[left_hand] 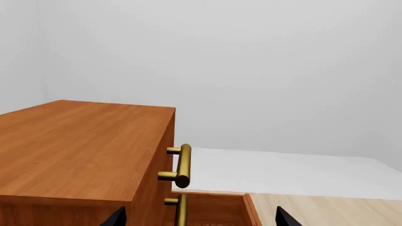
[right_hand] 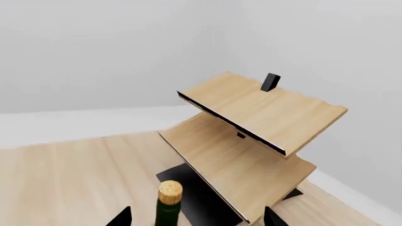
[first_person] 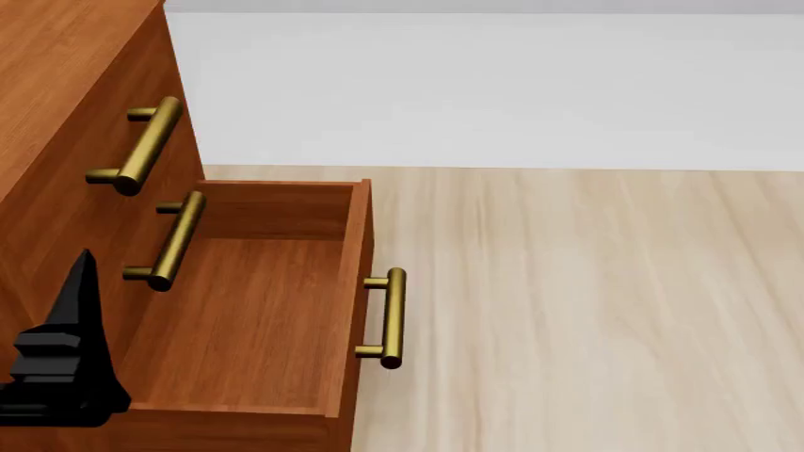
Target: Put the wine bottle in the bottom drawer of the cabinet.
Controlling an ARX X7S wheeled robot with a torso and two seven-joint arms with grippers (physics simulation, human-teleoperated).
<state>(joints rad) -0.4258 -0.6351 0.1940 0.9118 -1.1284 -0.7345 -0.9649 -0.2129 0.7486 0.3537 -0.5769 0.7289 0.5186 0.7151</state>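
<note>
The reddish-brown cabinet (first_person: 51,66) stands at the left of the head view, and its bottom drawer (first_person: 354,273) is pulled out and holds nothing, brass handle (first_person: 392,318) facing right. One black finger (first_person: 83,301) of my left gripper hangs over the drawer's near left corner. In the left wrist view that gripper (left_hand: 199,219) is open beside the cabinet (left_hand: 75,146), above the drawer (left_hand: 217,212). The wine bottle (right_hand: 168,209) shows only its dark green neck and cork, upright in front of the rack. My right gripper (right_hand: 196,219) is open, its fingertips far wider apart than the neck.
Two upper drawers with brass handles (first_person: 141,146) (first_person: 172,240) stay closed. A pale wooden rack (right_hand: 264,113) with slanted shelves and a black base (right_hand: 201,193) stands near the white wall. Light wood floor (first_person: 590,311) stretches right of the drawer.
</note>
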